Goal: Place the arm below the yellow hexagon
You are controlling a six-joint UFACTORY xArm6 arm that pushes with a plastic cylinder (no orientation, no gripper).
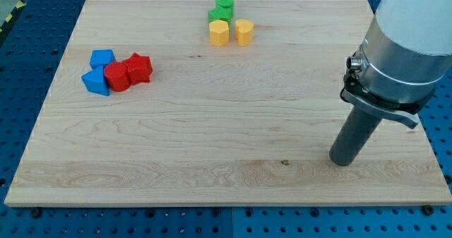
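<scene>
Pale wooden board (pixel 212 139) on a blue perforated bench (pixel 35 26) — landmark for all entries. Yellow hexagon block (pixel 219 33) near the board's top edge, just beside a yellow heart-like block (pixel 244 32), two green blocks (pixel 222 9) above them; blue (pixel 99 71) and red blocks (pixel 129 71) clustered toward its left side. My tip (pixel 342 160) — a plain dark rod, no fingers to open or close — rests near the board's lower right, well apart from every block.

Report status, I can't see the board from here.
My tip down at view's lower right, far from all blocks. Yellow hexagon near view's top, beside yellow heart. Path between open.
</scene>
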